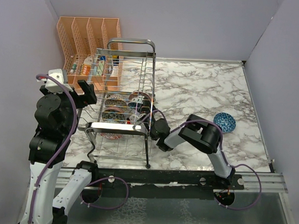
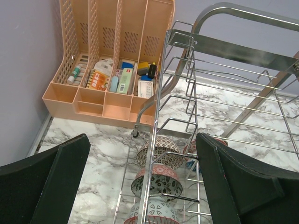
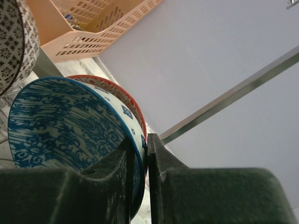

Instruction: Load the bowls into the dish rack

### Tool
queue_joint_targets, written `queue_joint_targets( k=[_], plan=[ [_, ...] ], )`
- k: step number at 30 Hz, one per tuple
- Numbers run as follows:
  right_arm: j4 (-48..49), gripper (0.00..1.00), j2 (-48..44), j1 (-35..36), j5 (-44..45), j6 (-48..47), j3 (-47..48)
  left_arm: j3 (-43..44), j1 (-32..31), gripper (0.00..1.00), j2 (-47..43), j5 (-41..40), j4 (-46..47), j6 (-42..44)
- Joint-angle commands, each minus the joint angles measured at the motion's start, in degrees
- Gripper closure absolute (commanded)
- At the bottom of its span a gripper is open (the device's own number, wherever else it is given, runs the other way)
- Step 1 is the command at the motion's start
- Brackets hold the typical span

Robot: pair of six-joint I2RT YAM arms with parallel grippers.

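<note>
Blue bowl (image 3: 70,121) sits inside rack (image 1: 117,126), rim pinched by R jaws, beside red-rimmed bowl (image 3: 117,95). Looks like the placing step. Next prob: release, back out, fetch 2nd blue bowl (image 1: 224,122) off worktop (image 1: 199,89). L jaws spread, by rack.

Hidden and cropped around the dish rack (image 1: 117,126)
Inside it, the right gripper's (image 3: 145,140) fingers are covering part of the blue bowl's (image 3: 60,121) rim; that bowl is hiding most of the red-rimmed bowl (image 3: 119,95), and the frame edge is cropping the black-and-white bowl (image 3: 9,42). Behind the rack, the orange organizer's (image 2: 107,100) contents are mostly cropped out of the right wrist view.
</note>
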Motion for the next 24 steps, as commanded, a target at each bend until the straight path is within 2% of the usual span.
queue_joint_targets(
  k=[1, 4, 9, 11, 14, 21, 24],
  plan=[
    [17.8, 0.84, 1.5, 0.6, -1.8, -2.4, 0.7, -1.0, -0.1, 0.01, -0.4, -2.1, -0.2, 1.6],
    [17.8, 0.83, 1.2, 0.9, -3.4, -2.4, 0.1, -0.8, -0.1, 0.01, -0.6, -2.3, -0.2, 1.7],
    [17.8, 0.68, 1.0, 1.3, -3.4, -2.7, -0.3, -0.8, -0.1, 0.01, -0.6, -2.3, -0.1, 1.8],
    [17.8, 0.65, 0.8, 1.5, -3.2, -2.5, -0.6, -1.0, -0.1, 0.01, -0.5, -2.2, -0.1, 1.8],
    [17.8, 0.53, 0.5, 1.7, -2.6, -2.1, -0.9, -1.0, -0.1, 0.01, -0.5, -2.3, 0.0, 1.8],
    [17.8, 0.47, -1.8, 1.7, 0.2, 0.6, -1.0, -0.7, -0.1, 0.01, -0.4, -2.1, -0.1, 1.9],
    [17.8, 0.37, -2.9, 1.7, 0.4, 1.3, -0.9, -0.6, -0.1, 0.01, -0.5, -2.2, -0.1, 1.9]
  ],
)
